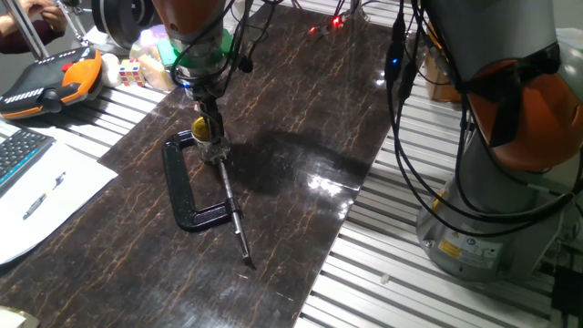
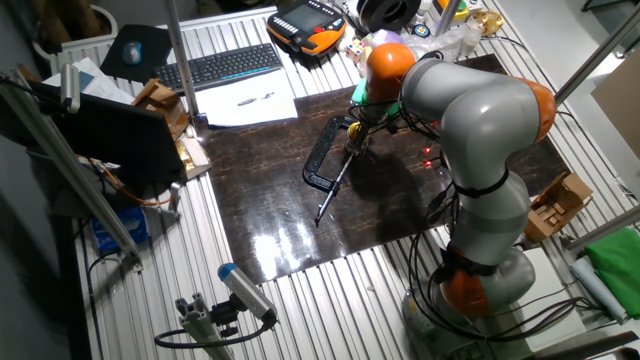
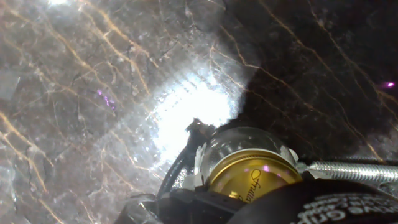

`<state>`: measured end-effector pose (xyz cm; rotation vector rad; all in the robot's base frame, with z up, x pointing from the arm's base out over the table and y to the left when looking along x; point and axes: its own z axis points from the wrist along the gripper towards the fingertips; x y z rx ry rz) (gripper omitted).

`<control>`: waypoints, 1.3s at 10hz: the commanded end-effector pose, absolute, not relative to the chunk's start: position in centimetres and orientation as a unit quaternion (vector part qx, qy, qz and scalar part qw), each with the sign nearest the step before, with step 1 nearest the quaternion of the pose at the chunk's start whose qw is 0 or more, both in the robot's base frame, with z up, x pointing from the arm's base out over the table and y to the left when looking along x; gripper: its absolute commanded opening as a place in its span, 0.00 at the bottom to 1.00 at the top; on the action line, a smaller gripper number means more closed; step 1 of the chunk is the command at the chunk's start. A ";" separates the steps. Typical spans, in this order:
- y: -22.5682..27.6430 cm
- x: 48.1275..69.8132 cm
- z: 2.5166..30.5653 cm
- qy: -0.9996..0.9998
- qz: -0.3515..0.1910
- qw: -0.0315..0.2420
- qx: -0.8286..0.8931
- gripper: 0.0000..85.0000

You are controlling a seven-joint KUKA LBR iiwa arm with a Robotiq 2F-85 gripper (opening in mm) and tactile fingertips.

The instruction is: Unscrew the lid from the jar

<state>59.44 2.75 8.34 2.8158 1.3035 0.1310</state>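
Note:
The jar (image 3: pixel 239 144) is small, clear glass, and sits between the black C-clamp's (image 1: pixel 187 187) end and its long screw (image 3: pixel 354 171) on the dark marbled board (image 1: pixel 301 137). The gold lid (image 3: pixel 252 179) is on the jar, and its top fills the lower middle of the hand view. In one fixed view the lid (image 1: pixel 199 128) shows just left of my gripper (image 1: pixel 210 133), which hangs straight down right at it. My fingers show at the bottom of the hand view. In the other fixed view my gripper (image 2: pixel 357 140) is over the clamp's (image 2: pixel 322 165) far end.
The clamp's screw handle (image 1: pixel 239 228) reaches toward the board's near edge. A keyboard (image 2: pixel 220 65), white paper (image 1: pixel 36 196) and an orange pendant (image 1: pixel 55 80) lie beside the board. A Rubik's cube and clutter (image 1: pixel 137 68) sit behind it. Cables (image 1: pixel 405 137) hang at the right.

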 end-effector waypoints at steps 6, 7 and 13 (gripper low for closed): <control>2.7 59.4 8.3 0.446 0.027 0.018 0.895 0.90; 2.7 59.4 8.3 0.452 0.024 0.017 0.892 0.90; 2.6 59.3 8.1 0.503 0.015 0.026 0.864 0.88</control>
